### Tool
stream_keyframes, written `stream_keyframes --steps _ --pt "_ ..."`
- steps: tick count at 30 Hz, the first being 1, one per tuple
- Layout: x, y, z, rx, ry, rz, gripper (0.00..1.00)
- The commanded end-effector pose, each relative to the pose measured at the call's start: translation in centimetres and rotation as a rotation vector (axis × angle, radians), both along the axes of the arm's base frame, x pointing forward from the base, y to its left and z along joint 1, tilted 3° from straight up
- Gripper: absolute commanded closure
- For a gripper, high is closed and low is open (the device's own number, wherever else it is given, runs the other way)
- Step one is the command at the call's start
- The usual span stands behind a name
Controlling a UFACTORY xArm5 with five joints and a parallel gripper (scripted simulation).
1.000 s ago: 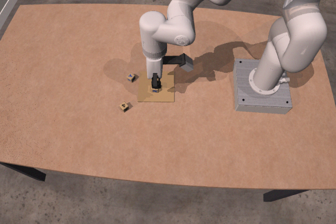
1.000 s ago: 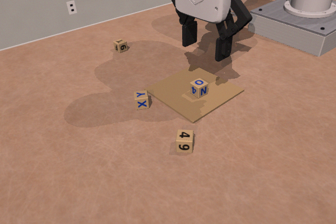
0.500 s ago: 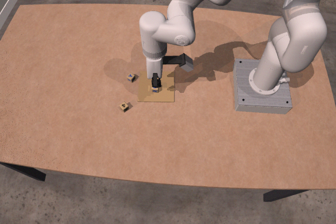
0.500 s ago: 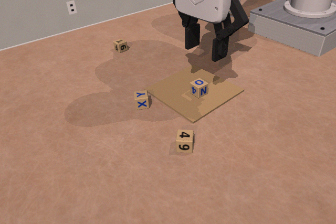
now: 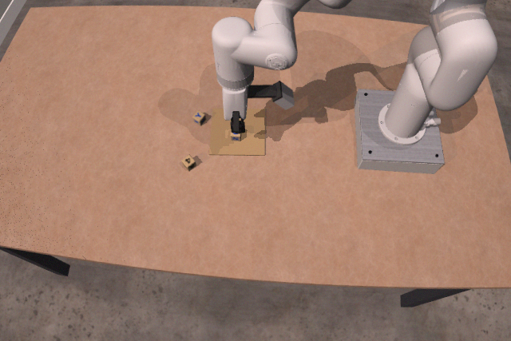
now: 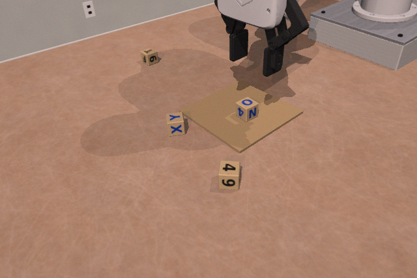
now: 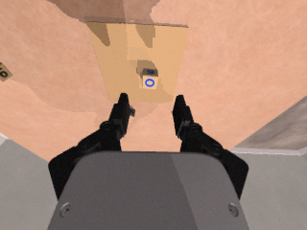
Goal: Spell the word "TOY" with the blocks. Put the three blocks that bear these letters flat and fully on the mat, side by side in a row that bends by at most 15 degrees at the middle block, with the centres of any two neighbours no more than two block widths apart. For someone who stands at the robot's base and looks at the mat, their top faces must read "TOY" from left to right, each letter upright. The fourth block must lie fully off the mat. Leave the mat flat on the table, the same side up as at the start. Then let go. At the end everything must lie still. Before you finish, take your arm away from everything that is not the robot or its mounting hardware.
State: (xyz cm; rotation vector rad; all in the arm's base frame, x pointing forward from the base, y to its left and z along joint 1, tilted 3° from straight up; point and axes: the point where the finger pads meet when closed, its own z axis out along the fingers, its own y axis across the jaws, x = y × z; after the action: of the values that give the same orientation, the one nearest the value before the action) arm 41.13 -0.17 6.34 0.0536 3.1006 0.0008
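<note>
Mat (image 5: 253, 146) (image 6: 215, 120) (image 7: 165, 53): tan, flat, mid-desk. O block (image 5: 235, 136) (image 6: 247, 109) (image 7: 150, 81): on mat, O up. Off mat, towards desk's far edge: Y block (image 5: 199, 117) (image 6: 175, 124) (image 7: 132, 111), Y up; 4 block (image 5: 188, 162) (image 6: 229, 175), 4 up. 6 block (image 6: 149, 56) (image 7: 4, 72): towards right edge.

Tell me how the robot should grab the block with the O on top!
Probably by two opposite upright sides, coming straight down from above. The O block is a cube sitting flat on the mat, so those sides are flat and parallel, and no other block touches it.
</note>
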Motion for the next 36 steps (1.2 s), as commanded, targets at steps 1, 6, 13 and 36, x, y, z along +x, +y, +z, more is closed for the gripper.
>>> stream_keyframes --steps 1,6,13,36 --pt "0.1 0.0 0.1 0.0 -0.003 0.0 0.37" --pt "0.1 0.0 0.1 0.0 -0.003 0.0 0.37" --pt "0.1 0.0 -0.2 0.0 -0.003 0.0 0.37" --pt "0.2 0.0 -2.6 0.0 -0.003 0.0 0.37"
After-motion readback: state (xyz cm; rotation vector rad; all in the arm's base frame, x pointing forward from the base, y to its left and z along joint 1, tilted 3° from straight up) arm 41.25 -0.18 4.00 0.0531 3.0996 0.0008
